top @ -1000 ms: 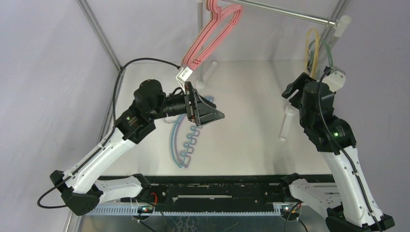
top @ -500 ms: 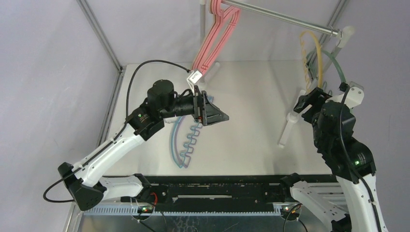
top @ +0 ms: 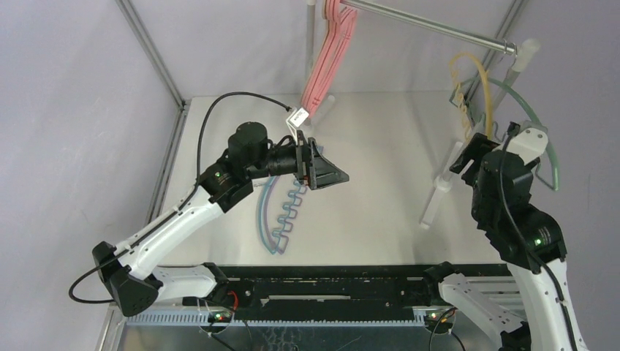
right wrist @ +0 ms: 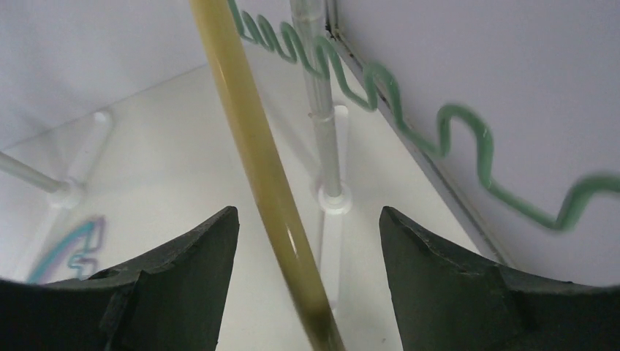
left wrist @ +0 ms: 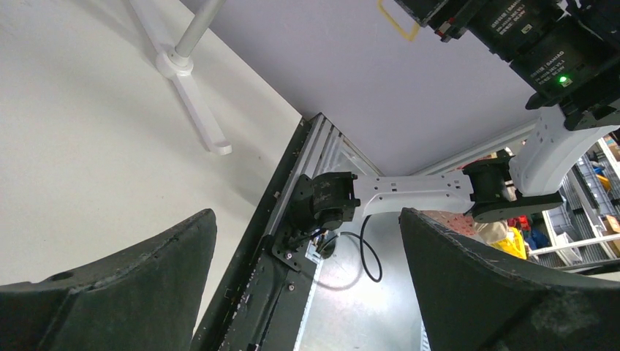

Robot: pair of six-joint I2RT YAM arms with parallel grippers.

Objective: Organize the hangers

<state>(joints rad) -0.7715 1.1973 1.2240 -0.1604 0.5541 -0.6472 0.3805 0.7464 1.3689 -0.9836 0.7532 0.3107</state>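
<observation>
The pink hangers (top: 327,62) hang bunched on the rail (top: 431,25) at far centre, probably grouped by colour. 2 wavy hangers (top: 274,219) lie on the worktop (top: 380,146), not yet hung. The right claw (right wrist: 307,219) is spread wide, straddling the yellow hanger (right wrist: 248,139) without pinching it. The left claw (left wrist: 307,227) gapes, holding nothing.

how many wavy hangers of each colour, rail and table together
yellow hanger: 1
green hanger: 1
blue hanger: 1
purple hanger: 1
total: 4
The plain pink hangers overlap too tightly to count.
</observation>
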